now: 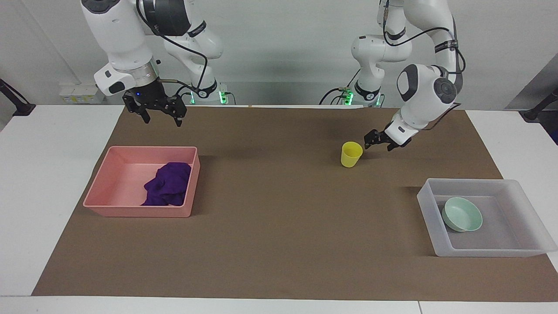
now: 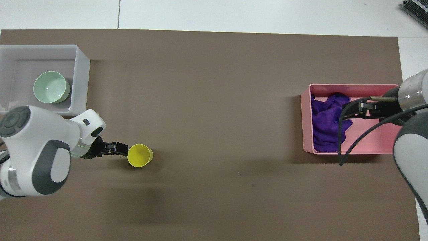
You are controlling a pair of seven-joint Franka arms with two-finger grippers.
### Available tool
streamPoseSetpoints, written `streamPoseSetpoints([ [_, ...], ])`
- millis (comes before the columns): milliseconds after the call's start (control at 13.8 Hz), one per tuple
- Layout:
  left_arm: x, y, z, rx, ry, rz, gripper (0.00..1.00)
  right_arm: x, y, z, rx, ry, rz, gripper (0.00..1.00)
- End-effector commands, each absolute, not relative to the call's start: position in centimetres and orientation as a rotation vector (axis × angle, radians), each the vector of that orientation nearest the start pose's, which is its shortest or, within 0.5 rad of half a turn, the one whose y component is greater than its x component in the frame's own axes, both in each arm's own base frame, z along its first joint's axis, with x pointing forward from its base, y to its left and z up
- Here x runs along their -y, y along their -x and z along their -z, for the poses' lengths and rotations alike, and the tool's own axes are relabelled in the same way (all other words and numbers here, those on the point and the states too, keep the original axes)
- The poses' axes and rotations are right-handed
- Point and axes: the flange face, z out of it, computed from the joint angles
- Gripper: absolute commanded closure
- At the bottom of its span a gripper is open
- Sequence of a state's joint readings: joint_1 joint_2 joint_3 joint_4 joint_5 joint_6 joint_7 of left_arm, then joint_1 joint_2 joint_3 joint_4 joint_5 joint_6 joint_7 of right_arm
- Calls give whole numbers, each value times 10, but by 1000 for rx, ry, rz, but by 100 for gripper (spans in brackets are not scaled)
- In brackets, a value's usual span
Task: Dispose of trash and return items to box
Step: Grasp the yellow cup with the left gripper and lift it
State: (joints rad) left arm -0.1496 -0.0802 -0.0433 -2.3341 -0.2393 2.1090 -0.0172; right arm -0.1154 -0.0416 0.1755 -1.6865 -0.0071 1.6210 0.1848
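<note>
Yellow plastic, the cup [image 1: 351, 154] stands upright on the brown surface [image 1: 279, 244], nearer the robots than the frosted box [image 1: 481, 218] where the mint bowl [image 1: 462, 213] already sits. Level with its rim, the left tool [image 1: 377, 141] is just beside the cup toward the left arm's end; its fingers are wide open. The right tool [image 1: 160, 110] waits spread open, with the purple rag [image 1: 168, 184] in the pink tub [image 1: 111, 198].

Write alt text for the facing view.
The left gripper sits right beside an upright yellow cup on a brown mat. The green bowl lies in the frosted box, the purple rag in the pink tub; the right gripper waits, open, above the mat.
</note>
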Motion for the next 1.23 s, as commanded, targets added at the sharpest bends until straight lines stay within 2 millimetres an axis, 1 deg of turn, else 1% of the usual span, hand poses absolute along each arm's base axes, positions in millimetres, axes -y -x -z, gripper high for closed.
streamPoseSetpoints([
  [0, 141, -447, -330, 26, 3291, -271, 0, -31, -541, -599, -190, 3127, -32, 0],
  [73, 144, -447, -327, 40, 3288, -276, 1, -31, -541, -599, -190, 3127, -32, 0],
  [145, 143, -446, -329, 43, 3288, -281, 35, -31, -541, -599, -190, 3127, -32, 0],
  [218, 141, -447, -327, 49, 3287, -285, 72, -31, -541, -599, -190, 3127, -32, 0],
  [290, 141, -448, -325, 50, 3286, -287, 91, -31, -541, -599, -190, 3127, -32, 0],
  [363, 141, -449, -323, 47, 3284, -301, 100, -31, -541, -599, -190, 3127, -32, 0],
  [508, 140, -451, -325, 50, 3284, -304, 100, -31, -541, -599, -190, 3127, -32, 0],
  [580, 136, -456, -329, 66, 3288, -291, 100, -31, -541, -599, -190, 3127, -32, 0],
  [653, 135, -461, -335, 75, 3296, -267, 100, -31, -541, -599, -190, 3127, -32, 0],
  [725, 129, -468, -343, 100, 3301, -256, 100, -31, -541, -599, -190, 3127, -32, 0],
  [798, 116, -476, -352, 147, 3304, -261, 100, -31, -541, -599, -190, 3127, -32, 0],
  [1016, 95, -494, -386, 197, 3310, -323, 100, -31, -541, -599, -190, 3127, -32, 0],
  [1088, 94, -499, -400, 191, 3314, -329, 100, -31, -541, -599, -190, 3127, -32, 0],
  [1161, 79, -507, -415, 234, 3318, -335, 100, -31, -541, -599, -190, 3127, -32, 0],
])
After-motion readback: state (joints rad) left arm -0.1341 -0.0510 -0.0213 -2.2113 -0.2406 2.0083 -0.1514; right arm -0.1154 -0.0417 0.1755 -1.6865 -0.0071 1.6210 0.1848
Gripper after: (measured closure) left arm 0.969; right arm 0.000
